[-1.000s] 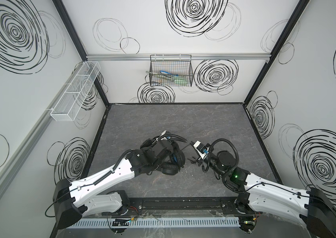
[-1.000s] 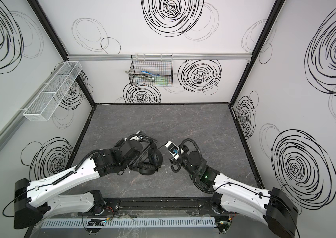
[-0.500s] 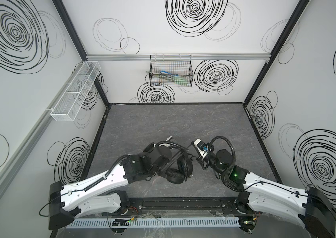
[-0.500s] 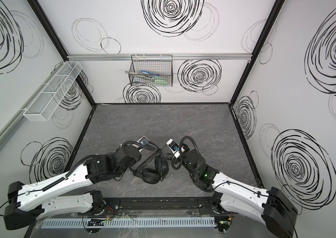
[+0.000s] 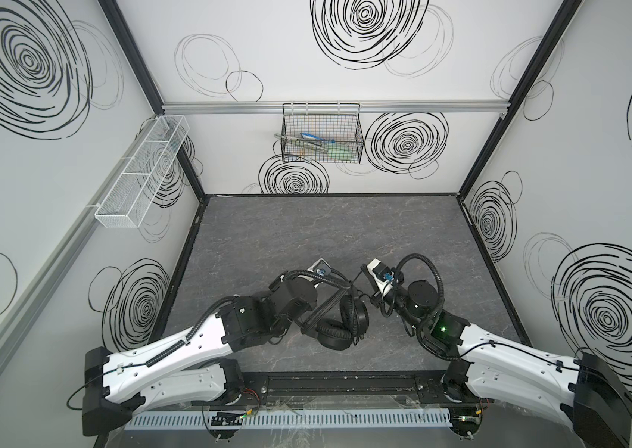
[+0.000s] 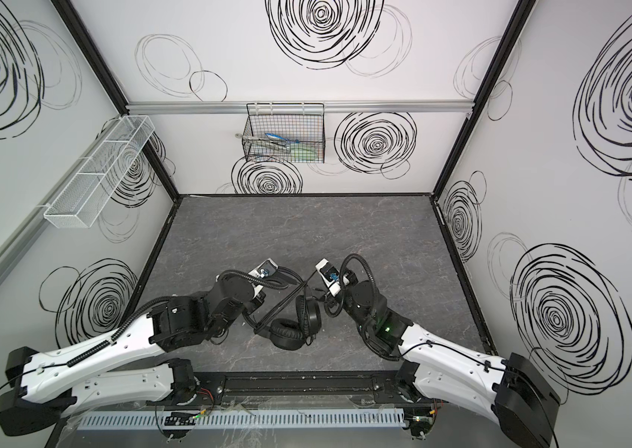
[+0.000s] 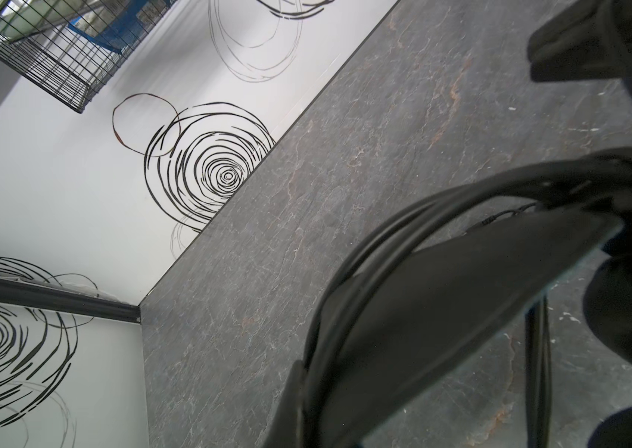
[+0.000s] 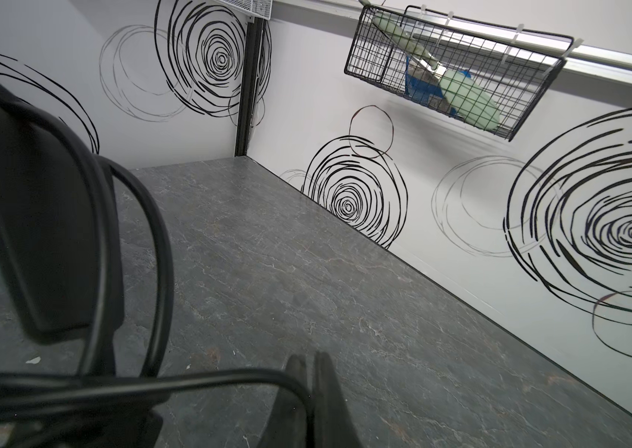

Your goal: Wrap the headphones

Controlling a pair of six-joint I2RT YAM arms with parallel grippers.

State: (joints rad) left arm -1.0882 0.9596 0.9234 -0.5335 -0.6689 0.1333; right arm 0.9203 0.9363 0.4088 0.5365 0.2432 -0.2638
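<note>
Checking both top views first, I find the headphones (image 5: 331, 333) near the front middle of the grey surface (image 5: 306, 232), between the two arms. The two earcups sit low and close together, and the headband slants up from them toward the left arm's wrist. I cannot tell whether the lower earcup touches the surface. The left claw (image 5: 339, 282) points across toward the right arm at the upper end of the headband. The right claw (image 5: 362, 273) sits just beside it, with the tips clearly apart.

In the left wrist view, one finger (image 7: 290, 403) of the left claw lies against the thin black rails of the headband. The broad inner strap (image 7: 442, 310) arcs away from it above the surface. The jaws are drawn nearly together, so the left claw holds the headphones by the headband.

In the right wrist view, the right claw (image 8: 314, 372) shows its two fingers pressed together. The thin black cable (image 8: 151, 382) runs straight into them, so this claw pinches the cable. The headband strap fills one side of this view, with black loops curving beside it. I cannot tell whether those loops are rails or cable.
</note>
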